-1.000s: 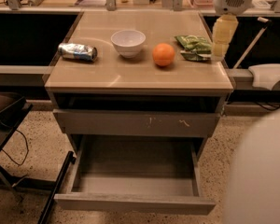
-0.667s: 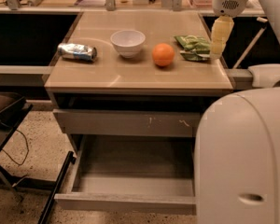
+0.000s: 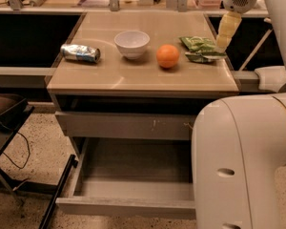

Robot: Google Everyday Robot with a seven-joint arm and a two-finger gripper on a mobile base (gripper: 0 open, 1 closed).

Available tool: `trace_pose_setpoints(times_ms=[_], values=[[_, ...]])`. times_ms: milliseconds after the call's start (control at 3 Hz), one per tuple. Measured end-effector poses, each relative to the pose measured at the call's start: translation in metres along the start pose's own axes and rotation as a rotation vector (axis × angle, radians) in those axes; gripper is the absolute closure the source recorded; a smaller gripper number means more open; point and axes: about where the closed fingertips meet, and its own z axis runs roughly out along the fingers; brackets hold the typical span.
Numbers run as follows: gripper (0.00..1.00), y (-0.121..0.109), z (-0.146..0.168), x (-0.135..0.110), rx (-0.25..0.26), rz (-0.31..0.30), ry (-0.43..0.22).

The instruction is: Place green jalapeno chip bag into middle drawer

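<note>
Nearest, the middle drawer [image 3: 128, 207] stands pulled out. On the table [image 3: 133, 80] behind it, the green jalapeno chip bag [image 3: 199, 47] lies at the right, with the hand [image 3: 222, 44] over its right edge, perhaps touching; whether the hand is open or gripping I cannot tell.

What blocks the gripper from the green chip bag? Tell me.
Nothing visible. The gripper hangs at the right edge of the green jalapeno chip bag, with the orange off to the bag's left. The middle drawer below stands open.
</note>
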Motion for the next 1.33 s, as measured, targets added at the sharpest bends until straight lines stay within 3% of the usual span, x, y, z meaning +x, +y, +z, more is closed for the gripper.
trace_pose_setpoints(times_ms=[333, 667, 1333], values=[[0.00, 0.011, 0.021, 0.001, -0.061, 0.003, -0.031], [0.00, 0.032, 0.059, 0.014, -0.176, 0.028, -0.116], [0.00, 0.041, 0.123, 0.034, -0.268, 0.143, -0.301]])
